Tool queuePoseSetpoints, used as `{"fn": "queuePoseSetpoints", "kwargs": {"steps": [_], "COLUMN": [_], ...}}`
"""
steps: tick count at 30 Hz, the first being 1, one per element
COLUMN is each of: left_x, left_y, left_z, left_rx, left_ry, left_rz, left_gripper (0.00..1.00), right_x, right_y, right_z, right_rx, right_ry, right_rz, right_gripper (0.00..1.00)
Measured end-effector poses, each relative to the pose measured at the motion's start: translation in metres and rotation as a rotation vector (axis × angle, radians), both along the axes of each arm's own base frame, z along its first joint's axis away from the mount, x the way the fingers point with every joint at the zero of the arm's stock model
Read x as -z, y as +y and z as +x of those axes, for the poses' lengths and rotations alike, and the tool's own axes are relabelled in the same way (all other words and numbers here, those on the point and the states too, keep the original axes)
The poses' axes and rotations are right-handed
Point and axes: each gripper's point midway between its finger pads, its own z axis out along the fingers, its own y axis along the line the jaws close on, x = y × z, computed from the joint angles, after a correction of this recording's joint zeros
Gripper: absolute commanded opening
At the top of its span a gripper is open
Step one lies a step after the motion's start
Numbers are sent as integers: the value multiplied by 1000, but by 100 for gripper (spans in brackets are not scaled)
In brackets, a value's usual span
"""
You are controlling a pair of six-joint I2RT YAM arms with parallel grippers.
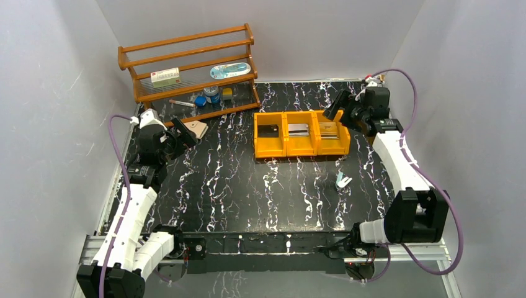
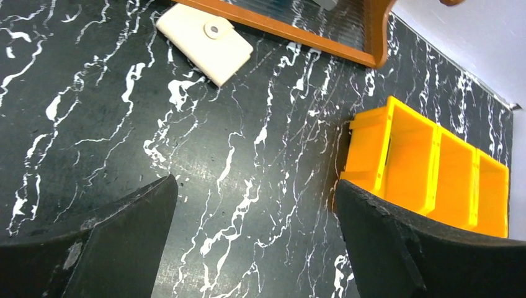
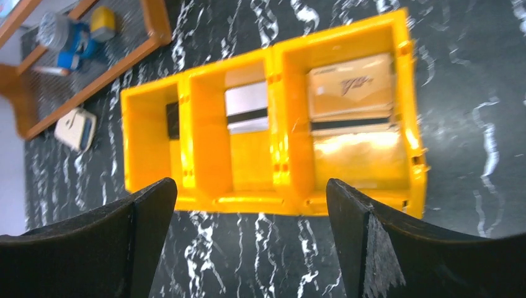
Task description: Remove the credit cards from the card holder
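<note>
Black tabletop [image 1: 236, 186] veined in white, boxed in by pale grey walls [image 1: 49, 124] on the left, back and right. Along the near edge, a metal rail [image 1: 448, 251] carrying both arm bases. Back left, a wooden rack [image 1: 186, 46] with small items on its shelves, right foot close to the yellow bin [image 1: 302, 153]. Bin of three compartments, right of centre toward the back, long side facing the arms.

Credit cards [image 3: 350, 93] in the bin, one per compartment except two overlapping in the right one: tan at the right in the top view, silvery in the middle, dark at the left, each toward the far end of its compartment. Card holder [image 2: 205, 42] closed, cream cover up with a round snap showing, flat on the marble just in front of the rack's lower rail, well apart from the bin.

Left gripper [image 2: 253, 186] spread wide, holding nothing, hovering near the holder but apart from it. Right gripper [image 3: 250, 181] likewise wide and empty, raised by the bin's back right corner.

Small white-teal clip [image 1: 342, 180] alone on the marble in front of the bin's right end. Widest bare stretch of marble across the middle and near half, between the two arms. Narrower lane between rack foot and bin's left wall. Tight margins along the left wall beside the left arm and along the right wall beside the right arm.
</note>
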Motion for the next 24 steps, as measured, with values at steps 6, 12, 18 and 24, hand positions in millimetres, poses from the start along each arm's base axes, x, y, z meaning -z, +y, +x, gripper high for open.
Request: {"fn": "queuePoseSetpoints", "kwargs": {"steps": [6,12,18,24], "left_x": [0,9,13,16], "left_y": [7,-8,-15,-14], "left_z": [0,-4,-7,-11], "left_rx": [-52,28,72,90], "left_ry": [2,-1,19,42], "left_rz": [2,-40,-51,-20], "left_gripper": [98,98,99,98], "right_x": [20,56,81,99], "right_y": [34,91,133,152], "right_z": [-25,-24,-12,3], "right_rx": [-111,-236,-307,-324], "right_ry": [57,186,255,289], "right_rz": [133,101,15,-59], "right_gripper": [98,98,98,95]}}
